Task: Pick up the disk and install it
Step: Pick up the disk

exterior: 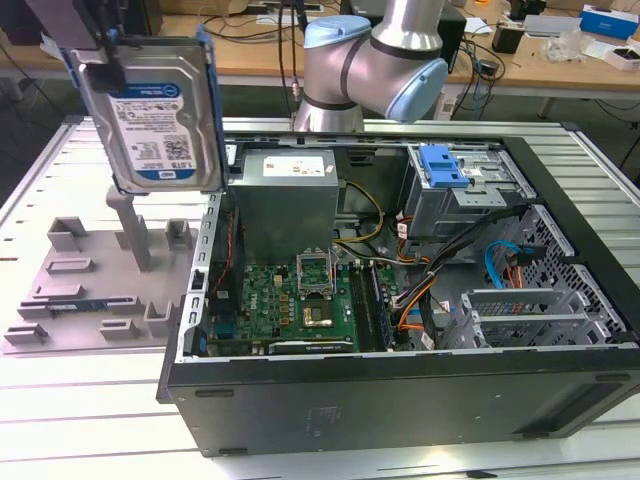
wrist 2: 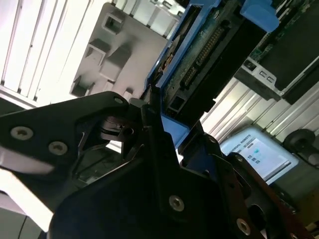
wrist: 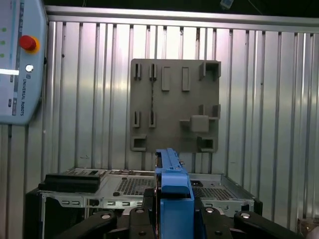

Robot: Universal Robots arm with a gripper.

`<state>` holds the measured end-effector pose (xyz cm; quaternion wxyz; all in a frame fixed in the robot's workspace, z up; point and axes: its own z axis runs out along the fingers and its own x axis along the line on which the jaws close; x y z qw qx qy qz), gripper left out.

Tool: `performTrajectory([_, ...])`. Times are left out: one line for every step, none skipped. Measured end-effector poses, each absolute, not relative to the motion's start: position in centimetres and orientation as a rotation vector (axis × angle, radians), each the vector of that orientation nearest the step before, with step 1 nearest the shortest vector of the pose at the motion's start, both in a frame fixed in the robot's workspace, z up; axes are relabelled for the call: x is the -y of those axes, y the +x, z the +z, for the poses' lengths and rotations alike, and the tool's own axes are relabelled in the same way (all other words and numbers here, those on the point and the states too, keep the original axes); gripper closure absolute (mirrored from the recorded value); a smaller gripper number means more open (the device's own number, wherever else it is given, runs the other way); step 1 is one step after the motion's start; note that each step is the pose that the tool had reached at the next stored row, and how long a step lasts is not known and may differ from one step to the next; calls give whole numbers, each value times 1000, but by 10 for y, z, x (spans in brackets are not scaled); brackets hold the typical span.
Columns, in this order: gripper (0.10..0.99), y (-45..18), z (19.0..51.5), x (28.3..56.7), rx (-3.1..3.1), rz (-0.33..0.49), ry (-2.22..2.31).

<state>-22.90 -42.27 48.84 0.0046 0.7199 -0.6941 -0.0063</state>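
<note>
The disk (exterior: pixel 150 110), a silver hard drive with a white-and-blue label in a blue bracket, hangs upright in the air at the exterior view's upper left, above the grey fixture plate (exterior: pixel 80 290). My gripper (exterior: pixel 103 45) is shut on its top edge. In the first wrist view the bracket's blue edge (wrist: pixel 172 181) runs out from between the black fingers (wrist: pixel 224 221), over the plate (wrist: pixel 174 104) and the case top. The second wrist view shows the disk's connector side (wrist 2: pixel 209 50) clamped in my gripper (wrist 2: pixel 159 124).
An open computer case (exterior: pixel 400 390) lies on the slatted aluminium table (exterior: pixel 60 400), to the exterior view's right of the plate. Inside are a power supply (exterior: pixel 285 195), a motherboard (exterior: pixel 290 300), a drive cage with a blue latch (exterior: pixel 442 165) and a blue cable (exterior: pixel 495 262). A teach pendant (wrist: pixel 20 59) lies nearby.
</note>
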Motion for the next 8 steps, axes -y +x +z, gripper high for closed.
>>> performTrajectory([718, -225, 488, 424, 2174, -20, 2255])
performTrajectory([718, -220, 488, 426, 2174, -20, 2255])
performTrajectory([718, -216, 488, 428, 2174, -20, 2255])
performTrajectory([718, -212, 488, 430, 2174, -20, 2255])
performTrajectory([718, -209, 488, 431, 2174, -20, 2255])
performTrajectory([718, -203, 488, 434, 2174, -20, 2255])
performTrajectory([718, -199, 488, 436, 2174, -20, 2255])
performTrajectory([718, -195, 488, 438, 2174, -20, 2255])
